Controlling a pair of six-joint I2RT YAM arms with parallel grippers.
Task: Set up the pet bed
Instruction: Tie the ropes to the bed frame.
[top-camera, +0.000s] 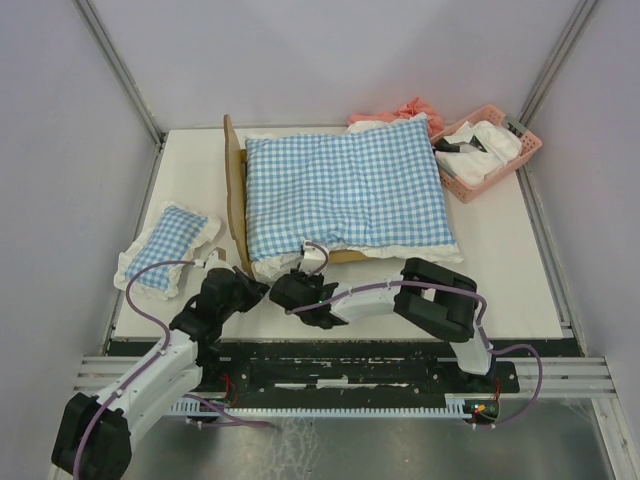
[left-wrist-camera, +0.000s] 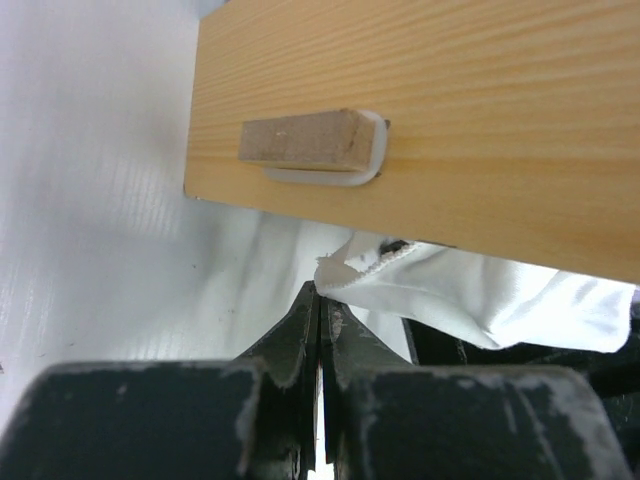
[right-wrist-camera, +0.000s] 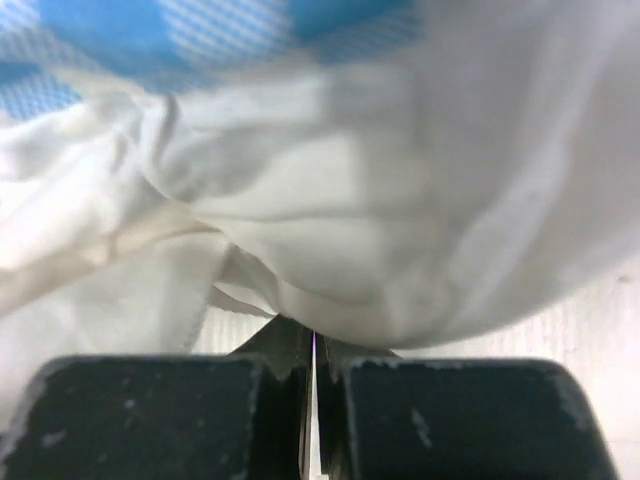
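We judge the step in hand to be dressing the frame. The pet bed (top-camera: 237, 200) sits mid-table at about 12 o'clock from the arm bases, with its headboard on the 9 o'clock side. The checked cushion (top-camera: 345, 190) already lies across it, overhanging the near rail. The right gripper (right-wrist-camera: 314, 342) is at the cushion's near corner, about 7 o'clock of the bed. Its jaws are pressed together where a fold of white frill runs into them, so it seems to be pinching that frill. The left gripper (left-wrist-camera: 320, 300) is just beside it, also pressed together, apparently on the frill's corner. The frill's edge is at its tips, below the wooden panel with its small foot block (left-wrist-camera: 300, 140). The next move likely calls for a gentle tug on that corner to seat the cushion inside the rails without dragging the light frame. The small checked pillow (top-camera: 165, 245), off at 9 o'clock, has yet to go on. The white table (top-camera: 500, 285) is smooth and mostly bare. A pink basket (top-camera: 520, 150) sits at 2 o'clock and a pink cloth (top-camera: 405, 110) at 1 o'clock. Pale walls with metal corner posts close the room in.
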